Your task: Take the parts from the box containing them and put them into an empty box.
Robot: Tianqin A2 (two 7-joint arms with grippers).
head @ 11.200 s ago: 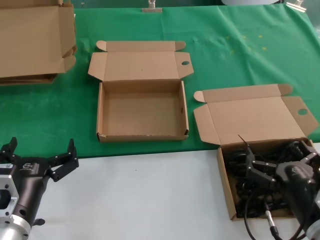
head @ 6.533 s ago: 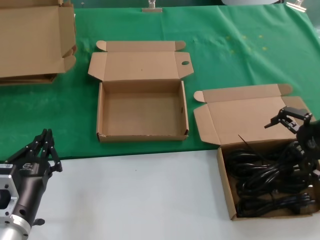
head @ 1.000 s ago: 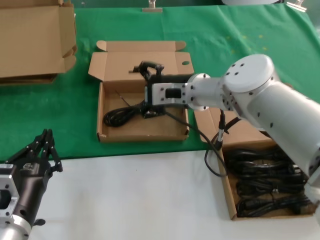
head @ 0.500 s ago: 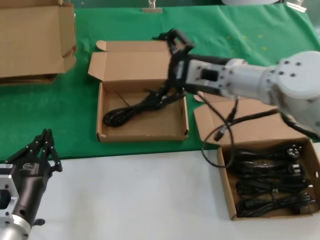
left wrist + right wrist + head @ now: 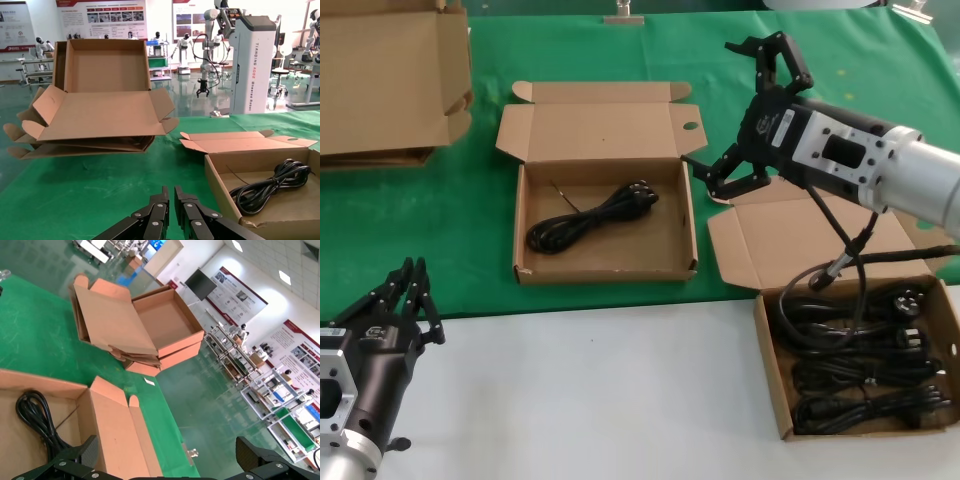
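One black cable bundle (image 5: 590, 215) lies in the middle cardboard box (image 5: 605, 272), the task's empty box. Several more bundles (image 5: 860, 370) fill the source box (image 5: 770, 370) at the front right. My right gripper (image 5: 710, 103) hangs open in the air between the two boxes, just right of the middle box's lid, holding nothing. Its wrist view shows the spread fingers (image 5: 80, 455), the lid (image 5: 115, 425) and the laid bundle (image 5: 35, 415). My left gripper (image 5: 412, 270) is parked shut at the front left. Its wrist view shows the shut gripper (image 5: 171, 192) and the bundle (image 5: 272, 182).
A pile of larger cardboard pieces (image 5: 390, 80) sits at the back left on the green cloth (image 5: 570, 40). The right arm's own cable (image 5: 840, 260) droops over the source box's open lid. White tabletop (image 5: 590, 390) runs along the front.
The right gripper let go of the bundle in the middle box and drew back to the right and upward, open. The bundle now lies settled. The left gripper has closed.
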